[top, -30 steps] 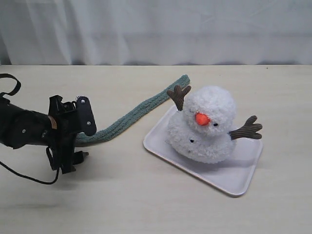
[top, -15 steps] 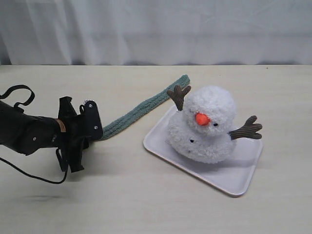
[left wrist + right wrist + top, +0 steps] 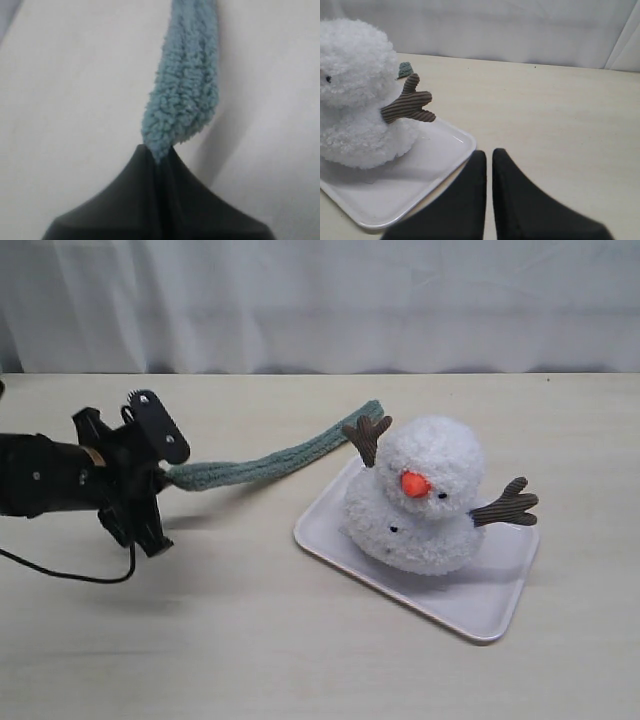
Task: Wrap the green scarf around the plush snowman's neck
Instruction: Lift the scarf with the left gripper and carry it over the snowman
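Observation:
The plush snowman point(image 3: 425, 495) sits on a white tray point(image 3: 490, 600), orange nose toward the camera, brown twig arms out. The green scarf point(image 3: 270, 462) runs from behind the snowman's raised arm leftward to my left gripper point(image 3: 165, 478), which is shut on its end and holds it off the table. In the left wrist view the scarf point(image 3: 185, 95) comes out between the closed fingertips of the left gripper point(image 3: 157, 152). The snowman's neck point(image 3: 385, 502) is bare. My right gripper point(image 3: 489, 155) is shut and empty, beside the tray's corner point(image 3: 462, 142); it is out of the exterior view.
A white curtain point(image 3: 320, 300) hangs along the table's far edge. The light wooden table point(image 3: 250, 640) lies bare in front of the tray. A black cable point(image 3: 70, 575) trails from the left arm over the table.
The left gripper has closed on the scarf's near end and lifted it up; that end now hangs taut above the table. The snowman and tray have not moved.

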